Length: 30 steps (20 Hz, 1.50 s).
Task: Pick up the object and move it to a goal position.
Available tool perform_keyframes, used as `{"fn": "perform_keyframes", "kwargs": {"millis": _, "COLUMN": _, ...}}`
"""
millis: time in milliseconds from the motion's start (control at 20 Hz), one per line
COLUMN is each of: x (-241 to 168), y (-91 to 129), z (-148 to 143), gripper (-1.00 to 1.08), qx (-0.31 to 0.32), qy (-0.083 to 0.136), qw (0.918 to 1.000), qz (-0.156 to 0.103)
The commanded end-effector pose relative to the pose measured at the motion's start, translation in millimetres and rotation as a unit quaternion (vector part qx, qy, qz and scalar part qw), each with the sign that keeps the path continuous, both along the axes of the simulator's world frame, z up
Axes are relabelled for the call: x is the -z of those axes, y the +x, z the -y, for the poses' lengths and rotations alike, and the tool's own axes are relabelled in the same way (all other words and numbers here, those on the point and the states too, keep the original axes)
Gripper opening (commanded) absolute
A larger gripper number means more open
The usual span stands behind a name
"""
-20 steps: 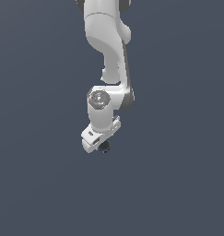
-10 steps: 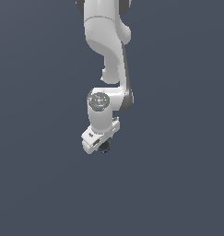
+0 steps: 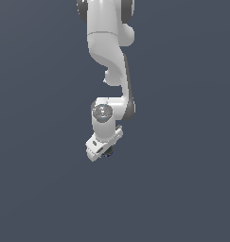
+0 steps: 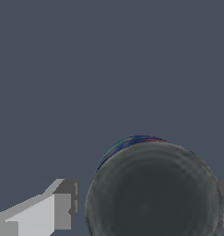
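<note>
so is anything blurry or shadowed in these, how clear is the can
Exterior view: flat even light, no cast shadows, the can only a dark speck under the white gripper. Wrist view: can fills the lower right of the frame, softly mottled, with a thin blue rim.

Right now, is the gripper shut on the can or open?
Apparently open around the can: the wrist view shows fingers at both its sides; actual contact cannot be confirmed.
</note>
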State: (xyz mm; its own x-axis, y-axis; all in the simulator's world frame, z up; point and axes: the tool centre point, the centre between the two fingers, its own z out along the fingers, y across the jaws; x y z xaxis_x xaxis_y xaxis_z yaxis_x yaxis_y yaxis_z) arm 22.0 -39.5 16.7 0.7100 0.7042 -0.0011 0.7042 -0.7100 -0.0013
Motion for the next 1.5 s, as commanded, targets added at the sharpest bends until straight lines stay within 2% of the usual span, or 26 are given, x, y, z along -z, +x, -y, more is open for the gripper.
{"fn": "perform_keyframes", "kwargs": {"millis": 0, "x": 3, "y": 1, "z": 0, "gripper": 1.00, "qx": 0.000, "qy": 0.000, "qw": 1.0000, "qz": 0.001}}
{"fn": "perform_keyframes", "kwargs": {"millis": 50, "x": 3, "y": 1, "z": 0, "gripper": 1.00, "qx": 0.000, "qy": 0.000, "qw": 1.0000, "qz": 0.001}}
{"fn": "perform_keyframes", "kwargs": {"millis": 100, "x": 3, "y": 1, "z": 0, "gripper": -1.00, "qx": 0.000, "qy": 0.000, "qw": 1.0000, "qz": 0.001}}
{"fn": "perform_keyframes", "kwargs": {"millis": 900, "x": -2, "y": -3, "z": -2, "gripper": -1.00, "qx": 0.000, "qy": 0.000, "qw": 1.0000, "qz": 0.001}}
{"fn": "perform_keyframes", "kwargs": {"millis": 1450, "x": -40, "y": -36, "z": -26, "gripper": -1.00, "qx": 0.000, "qy": -0.001, "qw": 1.0000, "qz": 0.001}}
